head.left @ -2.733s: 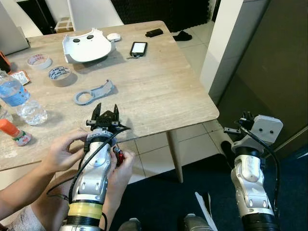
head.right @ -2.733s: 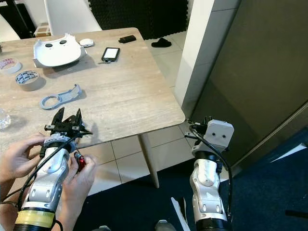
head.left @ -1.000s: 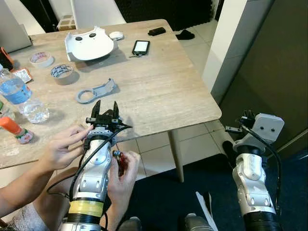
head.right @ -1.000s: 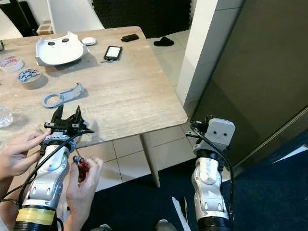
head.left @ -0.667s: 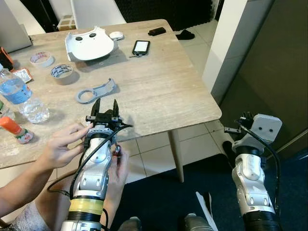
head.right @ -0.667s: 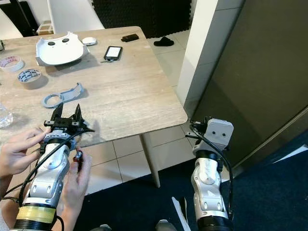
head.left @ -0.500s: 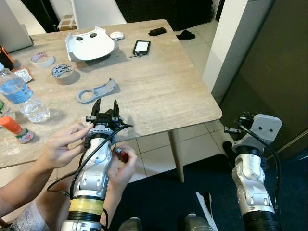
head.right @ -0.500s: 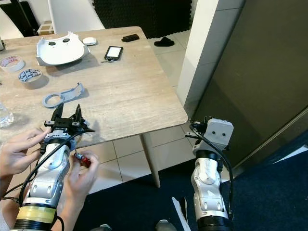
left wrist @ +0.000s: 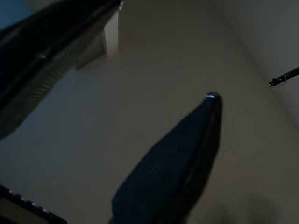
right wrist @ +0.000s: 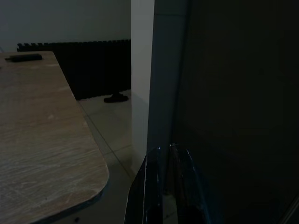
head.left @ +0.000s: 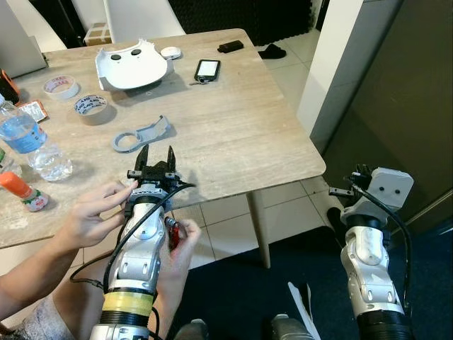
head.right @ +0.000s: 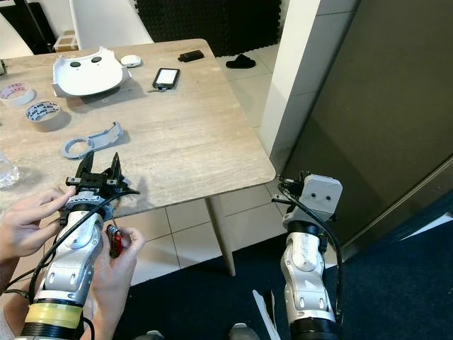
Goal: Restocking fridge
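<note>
Your wide-open left hand (head.left: 156,157) points forward over the table; the clear, blue-labelled plastic water bottle (head.left: 27,143) stands upright to its left on the pale wooden surface (head.left: 233,120); your right hand (right wrist: 164,154), nearly closed, is farther away.

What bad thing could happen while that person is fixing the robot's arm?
The person's hands wrap the left arm just below the open left gripper; if the arm moved, fingers could likely be pinched or the small red tool knocked away. A swing might also hit the table edge. The right gripper hangs near the dark door.

Head cameras look down on the table (head.left: 233,134); wrist cameras face outward.
</note>
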